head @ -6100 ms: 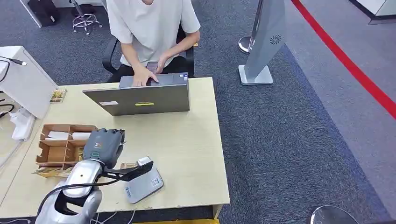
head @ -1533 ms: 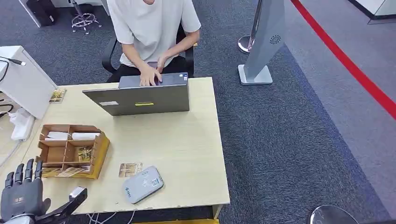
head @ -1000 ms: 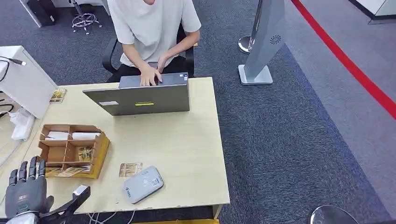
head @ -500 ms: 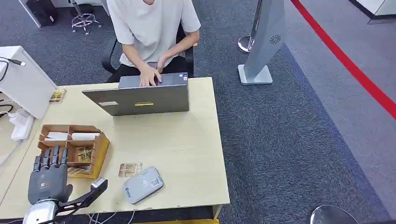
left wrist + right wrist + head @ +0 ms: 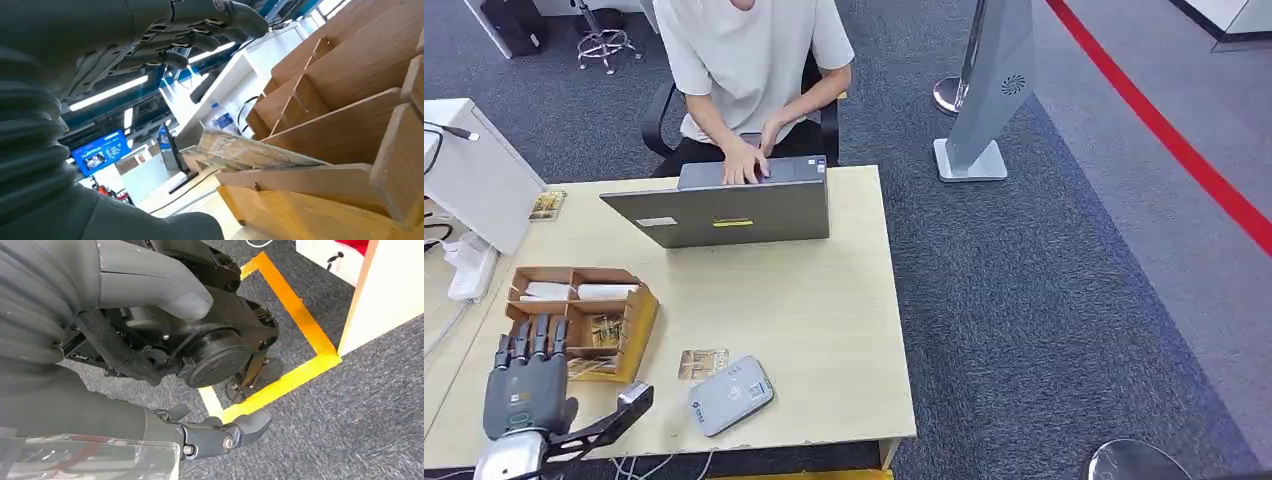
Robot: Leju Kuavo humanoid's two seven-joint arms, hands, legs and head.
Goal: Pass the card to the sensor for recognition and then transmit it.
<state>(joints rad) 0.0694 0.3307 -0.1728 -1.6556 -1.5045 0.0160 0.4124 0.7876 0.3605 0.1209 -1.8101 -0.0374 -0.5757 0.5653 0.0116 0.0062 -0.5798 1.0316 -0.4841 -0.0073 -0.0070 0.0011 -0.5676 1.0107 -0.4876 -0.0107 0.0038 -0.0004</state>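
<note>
The big wooden desk (image 5: 824,300) has a grey laptop (image 5: 724,212) at its far side, and a person (image 5: 749,60) sits there with a hand on it. A brown box (image 5: 634,325) with little rooms sits on the left. The grey sensor (image 5: 730,395) lies near the front edge. The card (image 5: 702,362) lies flat, just beside it. The left hand (image 5: 524,385) is spread and holds nothing, just before the box. The right hand (image 5: 150,330) hangs over the floor, holding nothing.

Grey sensor (image 5: 730,395), brown organizer (image 5: 574,320), beige table (image 5: 824,320).

A person (image 5: 749,50) types on a laptop (image 5: 724,212).
</note>
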